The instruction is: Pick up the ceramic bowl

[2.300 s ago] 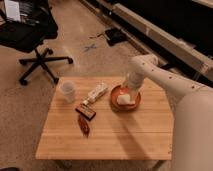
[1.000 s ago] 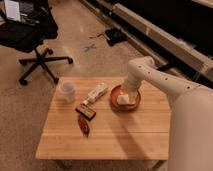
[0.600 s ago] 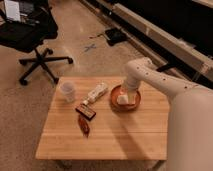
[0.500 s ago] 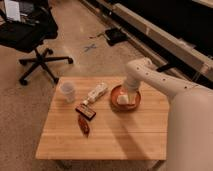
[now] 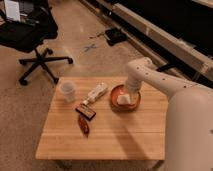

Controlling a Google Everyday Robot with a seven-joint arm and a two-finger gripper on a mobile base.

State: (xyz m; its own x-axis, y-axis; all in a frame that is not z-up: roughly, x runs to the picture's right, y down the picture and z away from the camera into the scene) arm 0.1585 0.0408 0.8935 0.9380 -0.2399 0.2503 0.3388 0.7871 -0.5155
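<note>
Ceramic bowl sits on the right half of the table, toward the far edge. Pincer hangs straight down inside the bowl, with rim on every side. Whether it is spread or pinching cannot be told.

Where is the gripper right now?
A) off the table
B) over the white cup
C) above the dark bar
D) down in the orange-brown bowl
D: the gripper sits inside the bowl on the right side of the table, well apart from the cup.
</note>
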